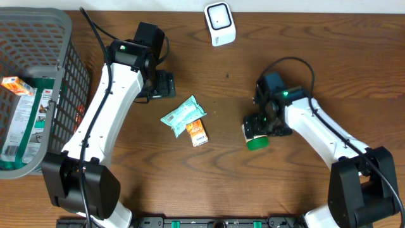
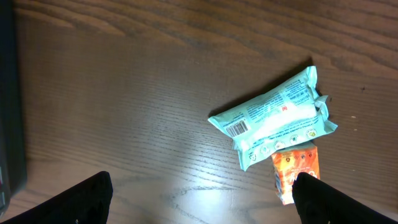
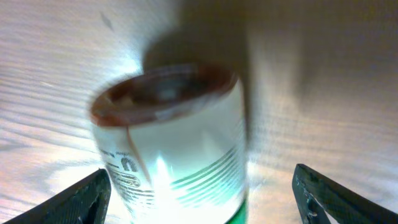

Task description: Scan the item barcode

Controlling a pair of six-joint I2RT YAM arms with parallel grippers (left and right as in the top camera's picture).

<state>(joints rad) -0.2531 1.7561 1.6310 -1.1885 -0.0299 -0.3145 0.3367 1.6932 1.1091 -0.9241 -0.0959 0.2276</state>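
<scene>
I can't make out a single word or number. In my left wrist view, the crumpled teal foil packet (image 2: pixel 273 118) carries a black-and-white barcode (image 2: pixel 237 129) at its lower-left end, but the digits are too fine to read. Lines of small dark print run beside that barcode, a tiny red mark sits mid-packet, and round symbols line the lower seam. The small orange sachet (image 2: pixel 297 168) touching the teal packet's lower edge shows only pale specks of print. Right of the teal packet, the white plastic jar (image 3: pixel 171 143) with a green lid has a blurred label with a U-shaped mark and grey text lines. Far left of the teal packet, the printed cartons (image 1: pixel 22 126) in the grey mesh basket (image 1: pixel 71 76) are illegible.
</scene>
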